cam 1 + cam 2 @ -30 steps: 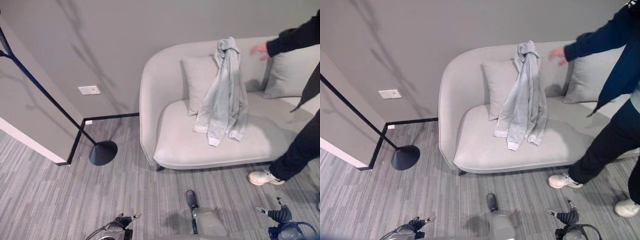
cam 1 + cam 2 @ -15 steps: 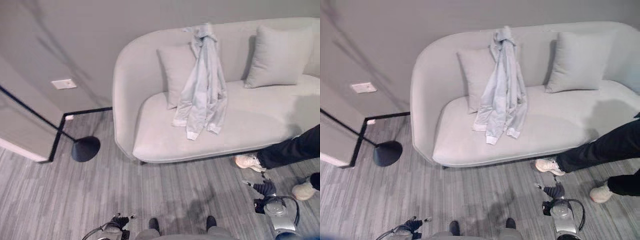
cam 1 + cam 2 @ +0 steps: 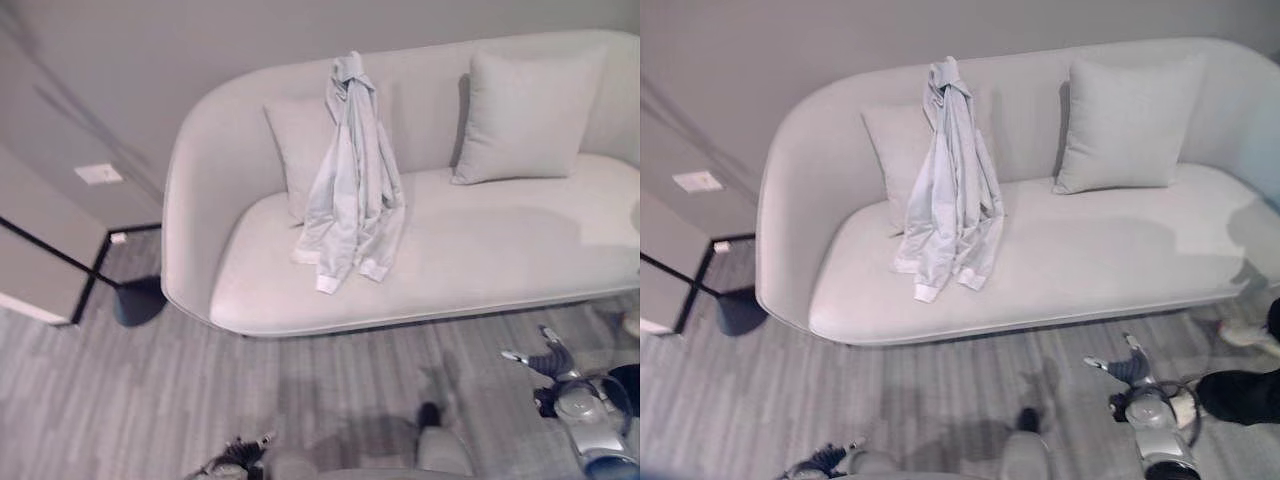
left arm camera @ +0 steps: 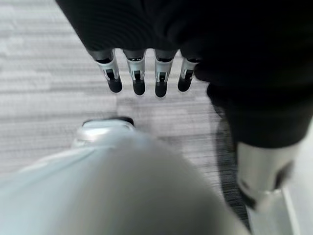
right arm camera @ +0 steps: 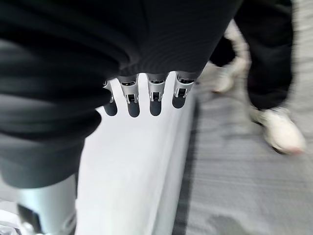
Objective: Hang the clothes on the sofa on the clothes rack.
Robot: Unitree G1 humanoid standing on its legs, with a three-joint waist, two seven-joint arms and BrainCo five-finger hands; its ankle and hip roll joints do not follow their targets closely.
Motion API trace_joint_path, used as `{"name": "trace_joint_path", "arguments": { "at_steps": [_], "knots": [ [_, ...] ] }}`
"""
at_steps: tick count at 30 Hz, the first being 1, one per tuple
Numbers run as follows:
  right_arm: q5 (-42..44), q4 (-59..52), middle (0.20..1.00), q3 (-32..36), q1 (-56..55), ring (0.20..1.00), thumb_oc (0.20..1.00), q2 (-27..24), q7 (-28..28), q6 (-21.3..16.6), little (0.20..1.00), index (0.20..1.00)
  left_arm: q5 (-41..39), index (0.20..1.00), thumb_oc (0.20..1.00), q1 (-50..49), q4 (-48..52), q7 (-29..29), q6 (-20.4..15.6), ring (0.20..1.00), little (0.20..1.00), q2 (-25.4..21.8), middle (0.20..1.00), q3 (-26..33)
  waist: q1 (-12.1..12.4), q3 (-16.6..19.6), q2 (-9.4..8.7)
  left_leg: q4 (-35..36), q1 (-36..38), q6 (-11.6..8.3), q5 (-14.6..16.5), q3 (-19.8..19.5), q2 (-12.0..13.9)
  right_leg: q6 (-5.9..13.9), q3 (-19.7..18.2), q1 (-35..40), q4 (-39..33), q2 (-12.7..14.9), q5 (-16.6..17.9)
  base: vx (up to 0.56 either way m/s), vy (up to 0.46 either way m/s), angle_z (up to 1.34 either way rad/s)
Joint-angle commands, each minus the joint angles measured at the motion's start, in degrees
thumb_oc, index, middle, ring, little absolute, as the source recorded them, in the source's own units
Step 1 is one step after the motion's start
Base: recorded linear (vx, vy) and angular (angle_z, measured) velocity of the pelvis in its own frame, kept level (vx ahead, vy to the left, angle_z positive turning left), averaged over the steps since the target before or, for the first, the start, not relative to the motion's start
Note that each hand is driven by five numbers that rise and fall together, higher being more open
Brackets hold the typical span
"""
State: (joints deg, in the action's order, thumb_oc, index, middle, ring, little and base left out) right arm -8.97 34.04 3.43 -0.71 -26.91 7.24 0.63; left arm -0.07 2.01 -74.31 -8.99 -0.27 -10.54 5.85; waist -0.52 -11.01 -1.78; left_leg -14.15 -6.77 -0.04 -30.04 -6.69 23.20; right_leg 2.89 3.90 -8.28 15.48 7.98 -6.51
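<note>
I see the pale grey hooded jacket (image 3: 348, 180) draped over the backrest of the curved light grey fabric sofa (image 3: 470, 260), its sleeves lying on the seat beside 2 grey cushions (image 3: 525, 115). My left hand (image 4: 146, 73) hangs low and my right hand (image 5: 146, 95) is raised, fingers straight and apart, holding nothing.

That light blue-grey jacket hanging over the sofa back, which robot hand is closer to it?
The right robot hand. The left robot hand hangs low above the floor, below and left of the light blue-grey jacket. The right robot hand is raised by the sofa's front edge, to the jacket's right.
</note>
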Motion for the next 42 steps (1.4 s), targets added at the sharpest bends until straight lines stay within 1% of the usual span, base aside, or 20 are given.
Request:
{"name": "trace_joint_path", "arguments": {
  "at_steps": [1, 2, 3, 5, 7, 8, 9, 11, 12, 13, 18, 21, 24, 25, 27, 29, 33, 34, 37, 42],
  "knots": [
    [1.26, -5.05, 1.000, -1.05, 2.95, 1.000, 1.000, -1.67, 0.19, -2.38, 1.000, 1.000, -2.00, 1.000, 1.000, 2.85, 2.07, -0.08, -0.79, 1.000, 1.000, 0.02, 1.000, 0.31, 1.73, -3.25, -1.08, -7.56, -1.16, -3.68, 29.68, 4.41, -9.03, -0.09, -3.98, 12.50, -13.60, 2.43, 11.41, 0.08, -0.323, 0.23],
    [1.26, -5.05, 1.000, -1.06, 2.96, 1.000, 1.000, -1.67, 0.19, -2.38, 1.000, 1.000, -2.00, 1.000, 1.000, 2.85, 2.07, -0.08, -0.79, 1.000, 1.000, 0.03, 1.000, 0.32, 1.69, -3.29, -1.06, -7.64, -1.17, -3.68, 29.72, 4.35, -9.03, -0.08, -3.93, 12.57, -13.62, 2.42, 11.41, 0.18, -0.165, 0.37],
    [1.23, -4.45, 1.000, -1.67, 3.99, 1.000, 1.000, -1.62, -0.21, -2.75, 1.000, 1.000, -2.09, 1.000, 1.000, 2.14, 2.81, 0.04, -1.36, 1.000, 1.000, 0.10, 1.000, 0.72, 2.91, -2.67, -0.73, 0.11, -1.90, -4.31, 30.46, 6.89, -10.57, 0.18, -3.18, 14.72, -15.82, 1.58, 12.22, 0.24, -0.093, 0.40],
    [0.80, -3.09, 1.000, -2.36, 4.85, 1.000, 1.000, -1.59, 0.23, -2.60, 1.000, 1.000, -2.29, 1.000, 1.000, 1.08, 2.41, 0.38, -1.35, 1.000, 1.000, 0.92, 1.000, 1.11, 4.38, -1.96, 0.22, 8.71, -4.36, -5.26, 28.28, 9.02, -12.85, 0.12, -3.01, 16.88, -17.04, 0.35, 12.18, 0.26, -0.052, 0.21],
    [0.80, -3.02, 1.000, -2.43, 4.88, 1.000, 1.000, -1.60, 0.26, -2.63, 1.000, 1.000, -2.29, 1.000, 1.000, 1.03, 2.42, 0.38, -1.35, 1.000, 1.000, 0.93, 1.000, 1.13, 4.39, -2.14, 0.06, 9.48, -3.66, -5.25, 27.99, 9.20, -13.04, 0.14, -3.02, 17.26, -17.19, 0.55, 12.13, 0.19, 0.033, 0.24],
    [1.26, -0.71, 1.000, -4.60, 8.38, 1.000, 1.000, -0.33, 1.16, -2.47, 1.000, 1.000, -3.49, 1.000, 1.000, 0.43, 1.03, 0.83, -1.02, 1.000, 1.000, 2.14, 1.000, 2.57, 7.16, -1.78, 1.52, 16.69, -7.72, -5.64, 27.84, 9.99, -15.43, -0.10, -2.54, 19.86, -17.45, 0.06, 11.17, 0.37, 0.116, -0.01],
    [1.61, 0.26, 1.000, -5.40, 9.11, 1.000, 1.000, 0.20, 1.18, -2.37, 1.000, 1.000, -3.61, 1.000, 1.000, 0.19, 0.39, 0.78, -0.98, 1.000, 1.000, 2.33, 1.000, 2.72, 7.99, -1.63, 1.68, 16.30, -9.05, -6.08, 27.56, 10.24, -15.20, -0.14, -2.48, 20.81, -17.35, 0.46, 11.11, 0.56, 0.213, -0.16],
    [2.24, 1.48, 1.000, -5.77, 10.13, 1.000, 1.000, 0.97, 1.02, -2.30, 1.000, 1.000, -2.90, 1.000, 1.000, -0.23, -1.28, 1.17, -0.78, 1.000, 1.000, 2.57, 1.000, 3.00, 8.46, -0.06, 2.61, 17.96, -7.47, -5.30, 27.37, 9.36, -14.73, -0.09, -2.89, 21.49, -17.60, 0.19, 11.02, 0.35, 0.203, -0.22],
    [3.16, 3.53, 1.000, -6.54, 10.72, 1.000, 1.000, 3.19, 0.74, -2.11, 1.000, 1.000, -2.03, 1.000, 1.000, -1.02, -3.53, 1.04, -0.64, 1.000, 1.000, 2.62, 1.000, 2.15, 8.78, 2.24, 2.93, 15.75, -6.53, -6.55, 24.75, 8.30, -14.62, -0.39, -3.35, 22.75, -17.50, 1.63, 11.52, 0.31, 0.247, -0.33],
    [3.64, 4.86, 1.000, -6.75, 11.04, 1.000, 1.000, 4.11, 0.79, -1.94, 1.000, 1.000, -1.37, 1.000, 1.000, -1.22, -4.51, 0.80, -0.81, 1.000, 1.000, 2.46, 1.000, 1.51, 9.13, 2.82, 2.76, 14.47, -6.78, -6.86, 24.32, 8.03, -14.46, -0.55, -3.43, 22.94, -17.55, 2.38, 11.65, 0.42, 0.354, -0.32],
    [4.44, 10.54, 1.000, -7.68, 14.95, 1.000, 1.000, 6.72, 2.74, -1.00, 1.000, 1.000, -1.36, 1.000, 1.000, -0.96, -4.31, 0.05, -1.24, 1.000, 1.000, 1.82, 1.000, 1.01, 10.23, 3.60, 3.24, 11.06, -7.03, -7.29, 24.63, 9.01, -15.40, -0.71, -2.57, 23.02, -16.74, 6.35, 11.16, 0.25, 0.268, -0.20],
    [4.55, 12.94, 1.000, -8.44, 17.80, 1.000, 1.000, 6.95, 4.08, -0.77, 1.000, 1.000, -1.20, 1.000, 1.000, -0.74, -3.30, -0.16, -1.56, 1.000, 1.000, 1.96, 1.000, 0.86, 10.29, 2.43, 3.91, 9.36, -7.80, -7.32, 25.02, 9.14, -15.71, -0.51, -1.82, 22.71, -16.69, 7.54, 10.84, 0.09, 0.195, 0.09],
    [5.40, 16.96, 1.000, -9.57, 23.72, 1.000, 1.000, 7.80, 6.15, -0.34, 1.000, 1.000, -0.84, 1.000, 1.000, -0.22, -2.38, -0.75, -1.86, 1.000, 1.000, 2.22, 1.000, 0.61, 11.10, -0.65, 4.81, 5.64, -10.72, -7.53, 25.87, 8.69, -15.88, -0.36, -0.99, 21.60, -16.53, 9.21, 10.58, 0.00, 0.146, 0.04],
    [5.75, 20.59, 1.000, -9.87, 28.47, 1.000, 1.000, 7.88, 9.08, 0.13, 1.000, 1.000, -1.09, 1.000, 1.000, 0.20, -1.56, -1.37, -1.85, 1.000, 1.000, 2.25, 1.000, 0.47, 12.05, -2.97, 5.63, 3.95, -12.92, -7.62, 25.97, 8.22, -15.87, -0.48, -0.65, 21.01, -16.37, 9.76, 10.24, -0.04, 0.135, 0.18],
    [5.81, 20.89, 1.000, -9.94, 28.83, 1.000, 1.000, 7.87, 9.14, -0.01, 1.000, 1.000, -1.09, 1.000, 1.000, 0.38, -1.57, -1.38, -1.82, 1.000, 1.000, 2.28, 1.000, 0.57, 11.97, -3.10, 5.71, 3.66, -13.13, -7.62, 26.11, 8.14, -15.82, -0.48, -0.64, 20.93, -16.30, 9.68, 10.21, -0.05, 0.086, 0.12],
    [7.53, 29.00, 1.000, -8.81, 40.05, 1.000, 1.000, 7.53, 15.75, 0.26, 1.000, 1.000, -1.36, 1.000, 1.000, 1.65, -0.63, -2.83, -2.05, 1.000, 1.000, 1.70, 1.000, -0.51, 13.82, -7.75, 7.33, 1.82, -16.02, -7.71, 25.96, 7.56, -15.58, -0.67, -0.95, 19.26, -15.84, 10.03, 9.58, -0.09, 0.131, -0.09],
    [7.54, 29.06, 1.000, -8.82, 40.13, 1.000, 1.000, 7.52, 15.75, 0.23, 1.000, 1.000, -1.36, 1.000, 1.000, 1.71, -0.65, -2.84, -2.06, 1.000, 1.000, 1.70, 1.000, -0.49, 13.84, -7.80, 7.35, 1.77, -16.02, -7.71, 25.99, 7.58, -15.54, -0.67, -0.99, 19.24, -15.81, 10.01, 9.57, -0.03, 0.038, -0.03],
    [9.17, 33.55, 1.000, -9.11, 48.59, 1.000, 1.000, 5.52, 19.38, -0.30, 1.000, 1.000, -1.19, 1.000, 1.000, 3.78, -0.72, -3.96, -2.38, 1.000, 1.000, 0.90, 1.000, -2.59, 15.14, -12.81, 8.42, 0.18, -18.75, -7.72, 25.52, 6.60, -15.67, -0.83, -1.83, 17.47, -15.63, 10.12, 9.29, -0.11, 0.160, -0.01],
    [10.93, 35.89, 1.000, -10.06, 53.98, 1.000, 1.000, 2.17, 19.97, -0.85, 1.000, 1.000, 0.37, 1.000, 1.000, 6.77, 0.77, -4.75, -3.16, 1.000, 1.000, 1.11, 1.000, -5.17, 15.83, -17.96, 9.15, -2.81, -22.33, -7.74, 25.30, 6.11, -15.61, -0.99, -2.26, 15.77, -15.61, 10.21, 9.40, -0.07, 0.163, -0.22],
    [11.44, 40.26, 1.000, -13.69, 59.85, 1.000, 1.000, 0.60, 22.39, -0.52, 1.000, 1.000, 1.79, 1.000, 1.000, 7.80, 3.55, -5.68, -3.66, 1.000, 1.000, 1.30, 1.000, -7.30, 17.19, -18.78, 9.66, -6.23, -27.82, -7.89, 25.53, 5.45, -14.93, -0.87, -2.86, 12.09, -15.81, 9.84, 10.24, 0.02, 0.089, 0.09]
  ]
}}
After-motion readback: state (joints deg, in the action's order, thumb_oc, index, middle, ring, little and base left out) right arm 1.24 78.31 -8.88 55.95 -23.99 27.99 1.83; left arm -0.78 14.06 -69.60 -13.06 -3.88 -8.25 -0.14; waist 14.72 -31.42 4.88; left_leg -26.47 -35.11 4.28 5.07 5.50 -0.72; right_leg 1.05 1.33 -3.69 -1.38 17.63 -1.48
